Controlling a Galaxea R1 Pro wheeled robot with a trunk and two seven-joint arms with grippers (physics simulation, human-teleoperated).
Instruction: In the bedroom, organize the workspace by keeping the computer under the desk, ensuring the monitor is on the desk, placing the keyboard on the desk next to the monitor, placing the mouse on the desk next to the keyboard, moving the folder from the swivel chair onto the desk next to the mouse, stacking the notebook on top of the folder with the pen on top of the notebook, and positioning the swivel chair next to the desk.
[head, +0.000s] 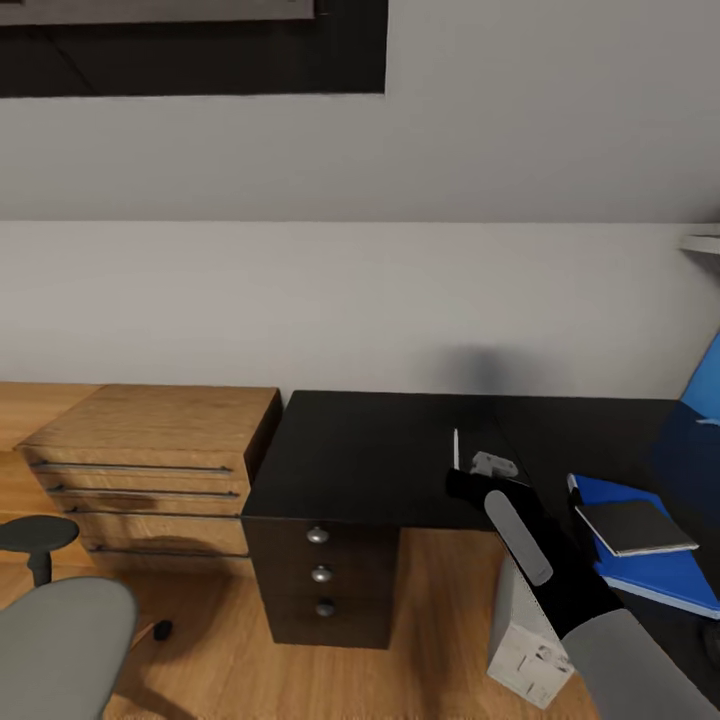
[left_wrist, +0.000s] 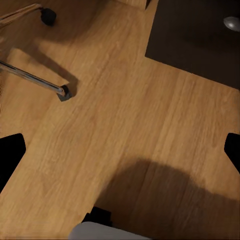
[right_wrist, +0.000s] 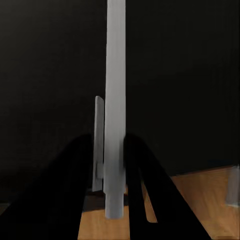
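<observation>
Swivel chair: lower left of the head view, on the floor, apart from the desk.
Left gripper: jaws wide apart, aimed down at bare floor.
Pen: centre frame, upright, clamped in the right gripper above the desk.
Right arm: reaches forward from lower right.
Notebook: right, atop the folder.
Risk: the thin pen could slip or roll off the notebook if released tilted.

A light-wood drawer cabinet stands on the wooden floor against a pale wall.
</observation>
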